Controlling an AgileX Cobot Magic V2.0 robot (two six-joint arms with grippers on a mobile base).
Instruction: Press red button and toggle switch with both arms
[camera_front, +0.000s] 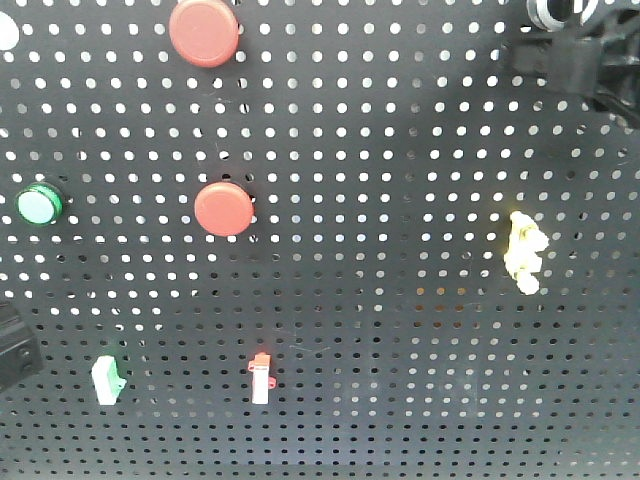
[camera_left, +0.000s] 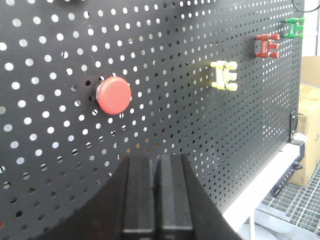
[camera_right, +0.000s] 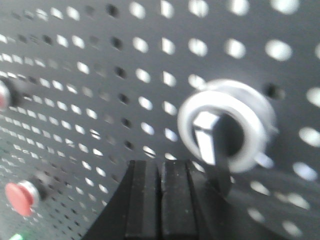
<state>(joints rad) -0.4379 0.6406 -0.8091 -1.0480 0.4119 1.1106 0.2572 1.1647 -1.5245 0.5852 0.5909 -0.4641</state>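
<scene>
Black pegboard (camera_front: 400, 400) across every view. Seemingly approach step, before any press. Left gripper (camera_left: 157, 162) pinched closed just below red button (camera_left: 113, 94) on pegboard's left half; right gripper (camera_right: 160, 170) likewise closed beside toggle switch (camera_right: 225, 127) at pegboard's top right. Next: push forward, flick pointer

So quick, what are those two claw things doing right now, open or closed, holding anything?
Left gripper: closed, holding nothing, facing the red button.
Right gripper: closed, holding nothing, close to the toggle switch.
</scene>
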